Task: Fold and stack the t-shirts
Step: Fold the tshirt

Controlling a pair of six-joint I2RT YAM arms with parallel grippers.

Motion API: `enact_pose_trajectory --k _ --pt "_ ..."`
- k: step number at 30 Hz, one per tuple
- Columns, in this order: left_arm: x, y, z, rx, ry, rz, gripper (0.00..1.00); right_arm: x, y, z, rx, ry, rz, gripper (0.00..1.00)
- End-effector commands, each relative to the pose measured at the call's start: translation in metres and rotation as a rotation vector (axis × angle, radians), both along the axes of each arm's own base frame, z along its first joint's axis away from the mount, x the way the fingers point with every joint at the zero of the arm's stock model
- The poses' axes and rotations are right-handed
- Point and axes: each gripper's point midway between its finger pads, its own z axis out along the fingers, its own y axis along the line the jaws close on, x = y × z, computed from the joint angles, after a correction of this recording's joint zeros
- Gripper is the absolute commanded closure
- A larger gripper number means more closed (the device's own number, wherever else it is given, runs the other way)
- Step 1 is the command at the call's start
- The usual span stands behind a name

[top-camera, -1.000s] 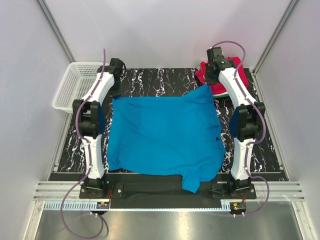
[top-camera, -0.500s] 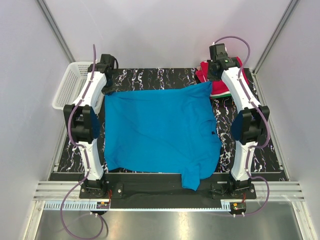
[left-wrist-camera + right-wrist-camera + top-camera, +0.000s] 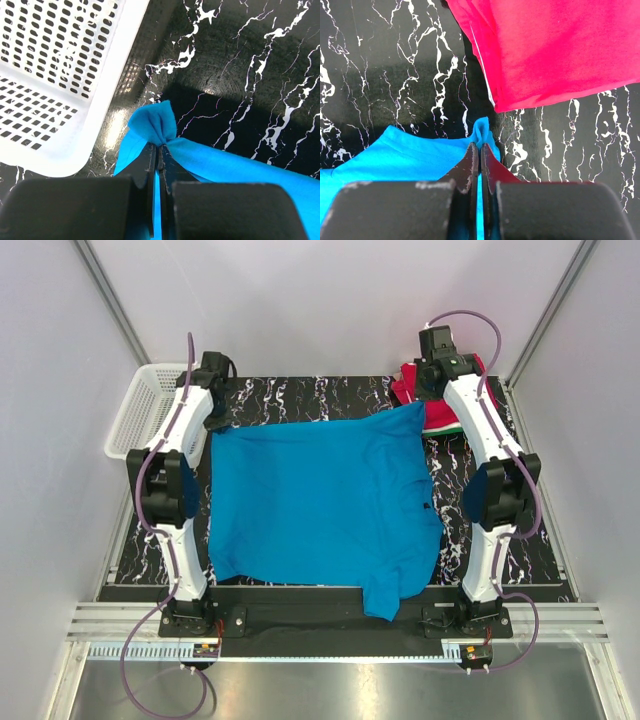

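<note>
The black, white-veined marble desk (image 3: 330,395) lies beneath both hands. A large bright blue cloth t-shirt (image 3: 320,505) is spread on it between them, reaching back toward the arm bases. A white plastic mesh basket (image 3: 55,65) sits just left of the left hand (image 3: 159,150), which is clamped on the shirt's far-left corner. Folded red cloth t-shirts (image 3: 560,45) lie just beyond the right hand (image 3: 480,150), which pinches the far-right corner.

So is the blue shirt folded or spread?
Spread: blue shirt lies open across the table, far corners pinched by left gripper and right gripper.
</note>
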Motion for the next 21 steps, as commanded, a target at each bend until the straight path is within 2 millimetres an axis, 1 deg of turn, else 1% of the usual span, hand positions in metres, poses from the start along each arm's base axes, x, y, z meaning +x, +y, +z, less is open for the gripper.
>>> enact_pose_trajectory --k 1,4,8,9,11,12,13,14,15,16,21 --pt "0.002 0.003 0.044 -0.001 -0.121 -0.014 1.00 -0.009 -0.004 0.049 -0.005 -0.109 -0.002 1.00" --pt "-0.003 0.000 0.046 -0.009 -0.121 -0.030 1.00 -0.012 -0.006 0.056 -0.007 -0.121 -0.001 1.00" --pt "-0.011 -0.005 0.044 -0.031 -0.101 -0.060 1.00 -0.016 -0.002 0.057 0.014 -0.118 0.012 1.00" --pt "-0.012 -0.006 0.043 -0.029 -0.093 -0.065 1.00 -0.017 -0.002 0.054 0.016 -0.111 0.013 1.00" --pt "-0.017 -0.007 0.042 -0.029 -0.080 -0.069 1.00 -0.021 -0.001 0.057 0.022 -0.114 0.018 1.00" --pt "-0.018 -0.007 0.042 -0.031 -0.075 -0.070 1.00 -0.023 -0.001 0.054 0.021 -0.105 0.019 1.00" --pt "-0.022 -0.008 0.039 -0.033 -0.052 -0.070 1.00 -0.026 -0.002 0.058 0.024 -0.112 0.018 1.00" --pt "-0.023 -0.009 0.040 -0.037 -0.046 -0.072 1.00 -0.029 -0.002 0.057 0.027 -0.106 0.017 1.00" --pt "-0.025 -0.011 0.038 -0.047 -0.030 -0.079 1.00 -0.031 -0.002 0.054 0.023 -0.094 0.019 1.00" --pt "-0.028 -0.012 0.035 -0.049 -0.012 -0.082 1.00 -0.034 -0.002 0.056 0.028 -0.097 0.022 1.00" --pt "-0.039 -0.019 0.027 -0.069 0.027 -0.089 1.00 -0.046 0.001 0.050 0.044 -0.052 0.025 1.00"
